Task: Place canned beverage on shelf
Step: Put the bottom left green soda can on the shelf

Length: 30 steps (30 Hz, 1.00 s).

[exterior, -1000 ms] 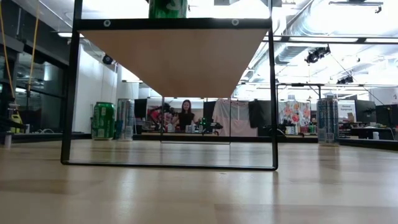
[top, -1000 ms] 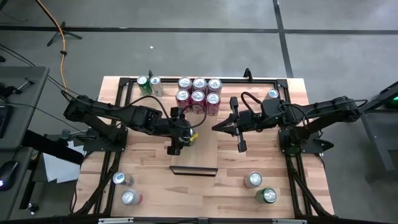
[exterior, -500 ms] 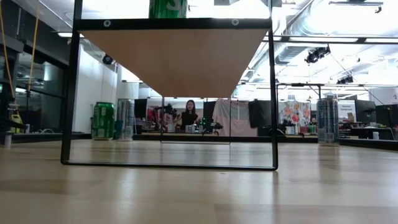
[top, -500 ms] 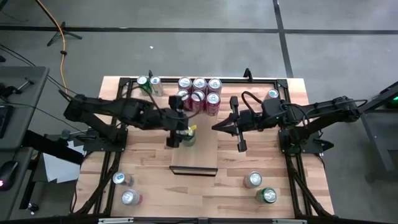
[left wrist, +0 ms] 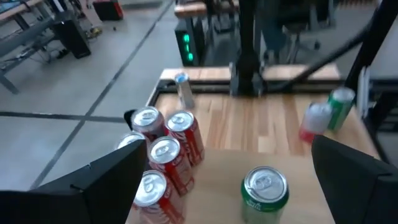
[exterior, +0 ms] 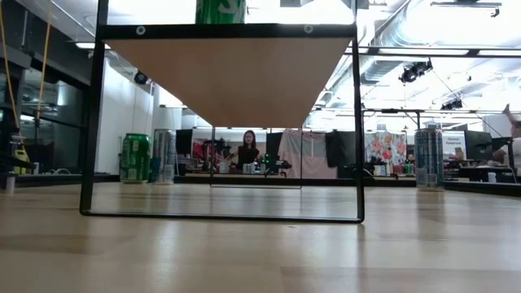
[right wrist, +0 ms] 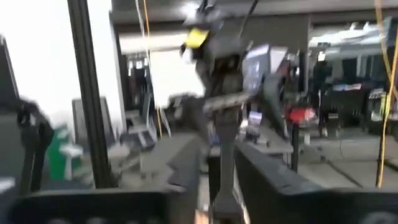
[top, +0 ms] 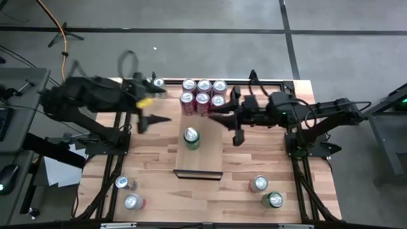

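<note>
A green can [top: 191, 137] stands upright on its base on the shelf [top: 206, 156], a pale board with a dark lip at its near end; in the left wrist view the green can [left wrist: 264, 190] shows its silver top. The low view looks up at the shelf's underside [exterior: 228, 77], with the can's foot [exterior: 220, 10] above it. My left gripper [top: 154, 119] hangs open and high, left of the shelf and apart from the can; its fingers [left wrist: 99, 180] stand wide. My right gripper [top: 215, 112] hovers right of the shelf's far end beside the red cans, its fingers [right wrist: 267, 177] a little apart with nothing between them.
Several red cans [top: 202, 95] are bunched on the shelf's far end. Two cans [top: 152, 84] stand at the far left and one [top: 278, 97] at the far right. Two [top: 129, 193] stand near left, two [top: 266, 192] near right. A black frame [exterior: 91, 122] carries the shelf.
My left gripper has drawn back from the green can toward the table's left edge and risen, its fingers open. The can stays upright on the shelf. My right gripper has risen a little and shifted toward the far edge and the red cans.
</note>
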Each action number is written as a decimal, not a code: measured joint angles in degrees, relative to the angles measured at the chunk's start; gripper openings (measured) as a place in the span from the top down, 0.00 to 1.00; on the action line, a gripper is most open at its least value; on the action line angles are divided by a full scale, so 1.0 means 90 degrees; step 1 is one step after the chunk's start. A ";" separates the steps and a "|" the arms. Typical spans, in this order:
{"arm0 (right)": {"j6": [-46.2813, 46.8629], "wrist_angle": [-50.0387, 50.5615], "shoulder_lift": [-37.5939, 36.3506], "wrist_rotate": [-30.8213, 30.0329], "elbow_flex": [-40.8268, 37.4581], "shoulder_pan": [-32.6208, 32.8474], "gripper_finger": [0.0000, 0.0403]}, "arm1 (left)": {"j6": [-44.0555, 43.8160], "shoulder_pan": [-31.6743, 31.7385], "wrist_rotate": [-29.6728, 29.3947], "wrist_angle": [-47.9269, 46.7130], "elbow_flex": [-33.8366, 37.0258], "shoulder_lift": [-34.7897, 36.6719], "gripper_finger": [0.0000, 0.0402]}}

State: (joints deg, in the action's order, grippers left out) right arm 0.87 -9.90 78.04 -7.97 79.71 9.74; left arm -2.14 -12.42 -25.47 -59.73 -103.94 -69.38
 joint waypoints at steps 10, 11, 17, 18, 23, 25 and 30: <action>-0.0087 0.3439 0.1649 -0.1175 0.2791 -0.0002 0.17 | -0.0533 -0.0046 -0.0069 -0.0013 0.0002 0.0731 0.06; -0.0089 0.3715 0.1789 -0.1188 0.3035 -0.0002 0.14 | -0.0519 -0.0046 -0.0070 0.0000 0.0002 0.0743 0.06; 0.0065 0.4690 0.2421 -0.1165 0.3885 0.0002 0.07 | -0.1096 -0.0038 -0.0068 -0.0024 0.0005 0.0732 0.06; 0.0153 0.4726 0.2465 -0.1162 0.3917 0.0000 0.06 | -0.1115 -0.0039 -0.0069 -0.0037 0.0005 0.0717 0.06; 0.0721 0.5197 0.2577 -0.0976 0.3933 0.0000 0.06 | -0.0975 -0.0039 -0.0085 -0.0397 0.0005 0.0657 0.06; 0.0906 0.5407 0.2577 -0.0896 0.3933 0.0000 0.07 | -0.1096 -0.0039 -0.0111 -0.0752 0.0007 0.0659 0.06; 0.1431 0.5924 0.2651 -0.0923 0.3933 0.0000 0.07 | -0.1362 -0.0039 -0.0622 -0.0821 0.0674 0.0886 0.06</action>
State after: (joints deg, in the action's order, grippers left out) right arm 13.76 43.41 101.90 -16.27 115.11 9.74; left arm -14.39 -12.78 -31.07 -67.11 -97.88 -61.41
